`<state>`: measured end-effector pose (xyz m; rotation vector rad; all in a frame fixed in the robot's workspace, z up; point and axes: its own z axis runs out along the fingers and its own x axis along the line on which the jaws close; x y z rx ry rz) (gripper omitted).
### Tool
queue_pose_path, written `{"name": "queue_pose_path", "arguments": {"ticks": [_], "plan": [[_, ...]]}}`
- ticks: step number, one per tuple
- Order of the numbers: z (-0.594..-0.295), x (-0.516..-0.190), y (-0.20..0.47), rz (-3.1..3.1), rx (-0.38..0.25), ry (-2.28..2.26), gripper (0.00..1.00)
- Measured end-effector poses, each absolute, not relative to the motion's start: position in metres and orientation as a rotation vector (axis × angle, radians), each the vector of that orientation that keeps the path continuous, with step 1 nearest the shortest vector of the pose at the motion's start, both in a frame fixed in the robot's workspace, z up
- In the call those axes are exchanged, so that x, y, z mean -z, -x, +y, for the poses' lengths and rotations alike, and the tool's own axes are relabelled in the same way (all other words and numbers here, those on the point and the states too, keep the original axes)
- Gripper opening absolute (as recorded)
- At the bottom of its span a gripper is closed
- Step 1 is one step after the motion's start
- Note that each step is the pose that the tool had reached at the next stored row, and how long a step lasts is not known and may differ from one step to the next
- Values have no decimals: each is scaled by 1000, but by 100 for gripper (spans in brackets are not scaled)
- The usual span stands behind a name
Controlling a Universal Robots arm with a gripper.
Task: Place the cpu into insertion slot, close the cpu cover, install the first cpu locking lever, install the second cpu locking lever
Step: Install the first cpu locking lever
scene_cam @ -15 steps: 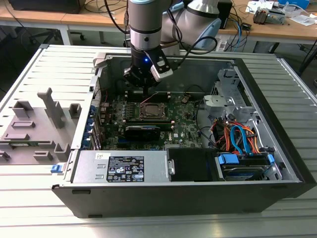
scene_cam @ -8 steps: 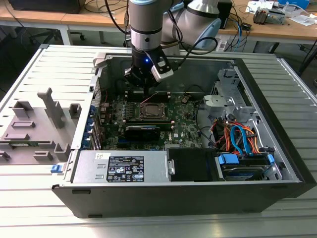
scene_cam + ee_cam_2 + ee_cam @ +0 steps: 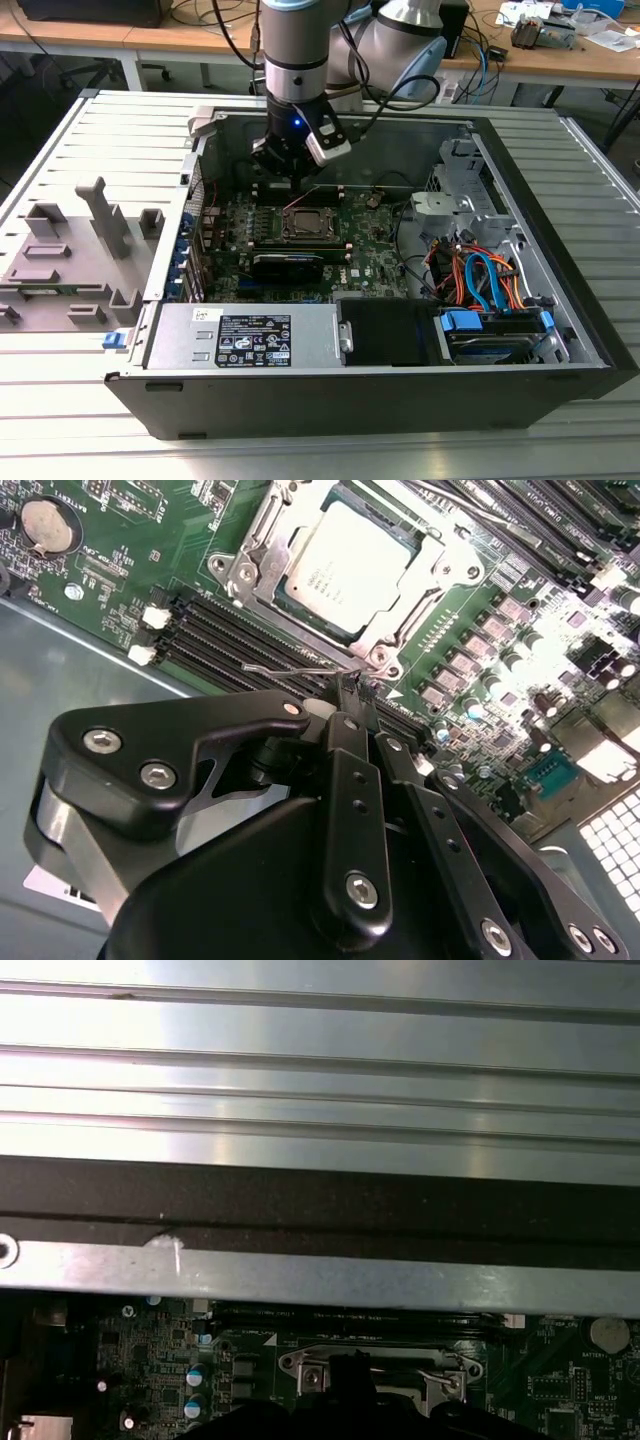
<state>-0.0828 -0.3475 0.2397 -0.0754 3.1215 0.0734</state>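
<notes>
Cpu (image 3: pixel 352 568) seated, cpu cover (image 3: pixel 452 562) down; hand (image 3: pixel 352 692) shut empty beside locking lever (image 3: pixel 300 670) at socket's 12 o'clock. Needs pressing under its hook.

Ribbed metal table (image 3: pixel 100 120); wooden desks (image 3: pixel 150 40) behind, strewn with cables.

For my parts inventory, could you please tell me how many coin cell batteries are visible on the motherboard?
1: the coin cell battery sits on the motherboard, apart from the cpu; others may be hidden.
</notes>
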Motion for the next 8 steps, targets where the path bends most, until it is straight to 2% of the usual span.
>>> {"name": "queue_pose_path", "arguments": {"ticks": [8], "plan": [[-347,-239,82,3121,-73,75,11]]}}
